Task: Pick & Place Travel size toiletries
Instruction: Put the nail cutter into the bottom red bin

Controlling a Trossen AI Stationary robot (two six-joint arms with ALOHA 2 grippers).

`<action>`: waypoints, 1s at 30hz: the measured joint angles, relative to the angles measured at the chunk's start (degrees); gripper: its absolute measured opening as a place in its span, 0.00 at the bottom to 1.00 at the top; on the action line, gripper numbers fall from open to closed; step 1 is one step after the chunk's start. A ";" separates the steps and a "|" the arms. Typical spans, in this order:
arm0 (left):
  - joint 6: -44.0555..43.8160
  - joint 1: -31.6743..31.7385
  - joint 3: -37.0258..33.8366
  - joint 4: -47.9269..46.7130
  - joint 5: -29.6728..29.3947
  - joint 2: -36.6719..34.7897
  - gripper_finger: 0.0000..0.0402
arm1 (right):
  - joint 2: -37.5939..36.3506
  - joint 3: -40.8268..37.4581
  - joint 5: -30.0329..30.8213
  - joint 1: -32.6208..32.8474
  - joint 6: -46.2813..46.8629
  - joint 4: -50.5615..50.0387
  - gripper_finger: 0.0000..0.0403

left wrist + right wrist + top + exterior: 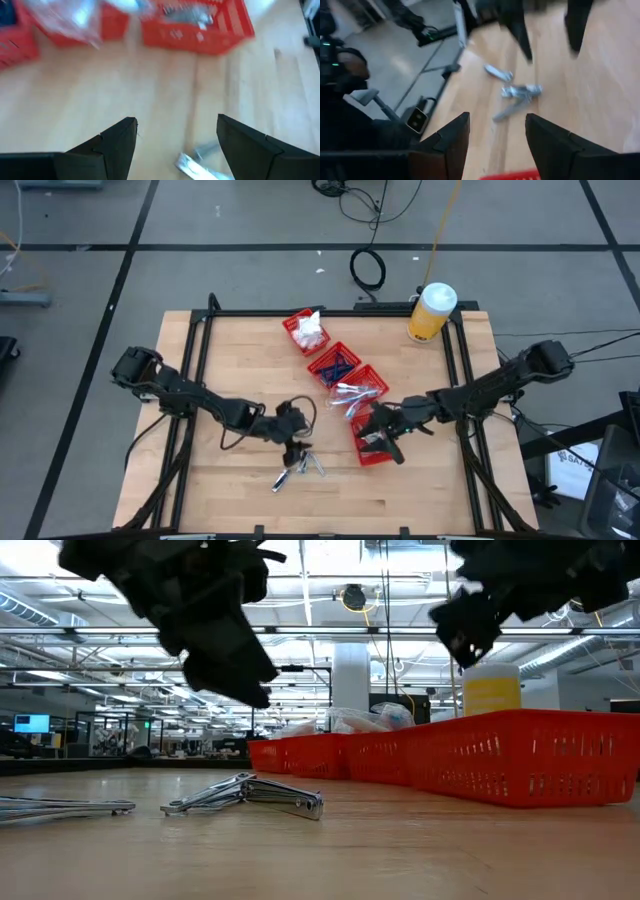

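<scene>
Left gripper (293,442) stands with fingers spread wide and nothing between them, hovering just above the small silvery pieces (297,468) that lie on the wooden table (230,350). Right gripper (392,442) is likewise parted and empty, poised over the nearest red bin (371,442).

Clearance: the silvery pieces lie on bare wood beside that bin, apart from it, with open board all round them and toward the table's near edge. Four red bins run in a slanted row from that bin toward the middle of the far edge.

Views compared: the high view alone shows the whole row, with white soft packets (311,330) in the farthest bin, dark blue pieces (334,366) in the next and clear-wrapped thin sticks (352,391) in the third. The low view shows both grippers clear of the board. The right wrist view catches the silvery pieces (516,93) scattered beyond its fingers.

Appearance: flat, slim, bright metal strips (245,794), several overlapping
</scene>
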 joint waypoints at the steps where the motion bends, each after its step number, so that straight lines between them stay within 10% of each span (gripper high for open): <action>1: -0.73 -0.83 0.00 -0.17 0.01 0.47 0.67 | -1.05 0.02 0.12 0.18 -1.43 0.11 0.45; 30: -19.24 -4.01 12.59 -26.60 5.64 17.99 0.38 | -4.41 0.02 3.26 0.35 -8.49 -1.16 0.45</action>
